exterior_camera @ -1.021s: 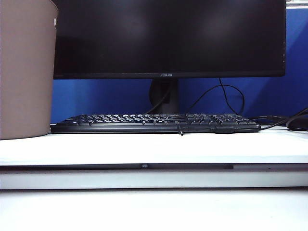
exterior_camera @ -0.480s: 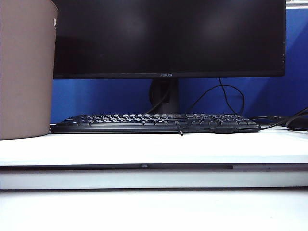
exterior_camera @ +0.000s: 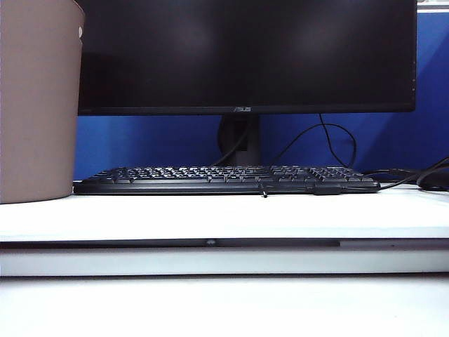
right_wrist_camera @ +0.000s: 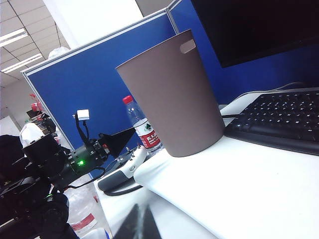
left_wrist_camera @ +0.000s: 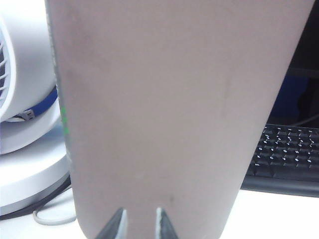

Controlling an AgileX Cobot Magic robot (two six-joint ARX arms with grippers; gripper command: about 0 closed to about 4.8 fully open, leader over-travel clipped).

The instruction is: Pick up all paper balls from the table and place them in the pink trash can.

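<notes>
The pink trash can stands at the far left of the white table. In the left wrist view its wall fills most of the picture. My left gripper sits raised and close in front of that wall, fingers a little apart with nothing between them. My right gripper is shut and empty, raised beside the table's edge, with the trash can some way ahead of it. No paper balls show in any view. Neither gripper shows in the exterior view.
A black keyboard and a dark monitor stand behind the table's front strip, with cables at the right. A white fan sits beside the can. A red-capped water bottle and a dark arm with a green light lie beyond it.
</notes>
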